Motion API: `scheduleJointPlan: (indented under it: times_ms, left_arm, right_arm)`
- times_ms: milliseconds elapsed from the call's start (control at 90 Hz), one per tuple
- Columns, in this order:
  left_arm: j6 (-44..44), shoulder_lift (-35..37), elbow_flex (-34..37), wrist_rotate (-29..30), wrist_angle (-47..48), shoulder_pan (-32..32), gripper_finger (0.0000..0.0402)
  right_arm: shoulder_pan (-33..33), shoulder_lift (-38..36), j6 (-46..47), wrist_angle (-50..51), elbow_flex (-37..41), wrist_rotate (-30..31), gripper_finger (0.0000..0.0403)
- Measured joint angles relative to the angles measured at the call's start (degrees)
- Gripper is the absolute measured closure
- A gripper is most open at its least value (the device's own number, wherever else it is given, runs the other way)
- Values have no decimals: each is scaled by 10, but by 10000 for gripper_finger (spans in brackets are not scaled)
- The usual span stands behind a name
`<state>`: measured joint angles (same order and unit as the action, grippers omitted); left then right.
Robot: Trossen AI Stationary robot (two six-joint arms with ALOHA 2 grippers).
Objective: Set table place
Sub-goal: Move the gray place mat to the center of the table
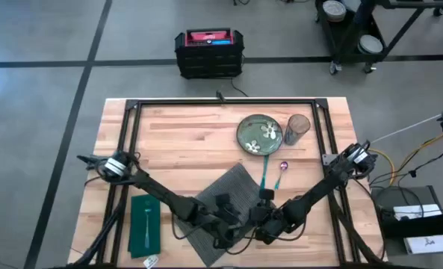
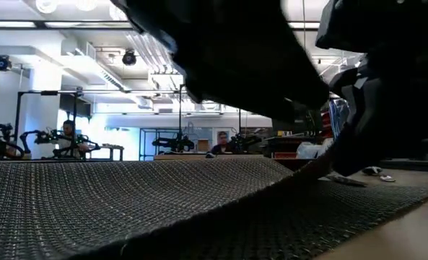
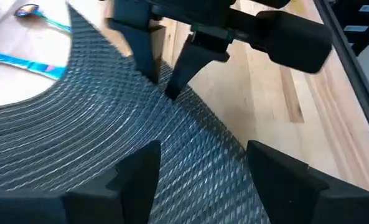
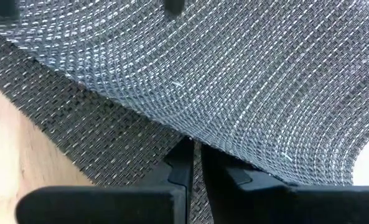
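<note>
Two dark jointed arms, black cables trailing, matte black angular jaws

Dark grey woven placemat (image 1: 232,196) on light-wood table (image 1: 184,127).

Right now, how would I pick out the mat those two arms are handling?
On the light-wood table, look at the near edge between the two dark arms. The dark grey woven placemat lies there askew, one side lifted by the right gripper; the flat green cloth napkin lies left of it.
</note>
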<state>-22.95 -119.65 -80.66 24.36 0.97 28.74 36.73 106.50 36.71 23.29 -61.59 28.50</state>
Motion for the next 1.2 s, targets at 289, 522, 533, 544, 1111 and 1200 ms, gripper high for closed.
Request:
scheduleJointPlan:
  times_ms: [289, 522, 533, 544, 1111, 1200]
  left_arm:
    - [-8, -47, -83, 17, 70, -7, 165]
    - [-47, -64, -78, 16, 70, -19, 190]
    - [-47, -65, -78, 16, 71, -20, 192]
    - [-48, -65, -78, 16, 71, -20, 194]
    - [-55, -63, -77, 14, 83, -40, 400]
    - [-53, -56, -77, 14, 98, -40, 401]
  right_arm:
    - [0, -1, 4, -3, -1, 0, 384]
    - [0, -1, 3, -7, -1, 1, 384]
    - [0, -1, 3, -8, -1, 1, 384]
    - [0, -1, 2, -8, -1, 1, 385]
    - [0, -1, -2, -13, -1, 0, 384]
    - [0, -1, -3, -17, -1, 2, 384]
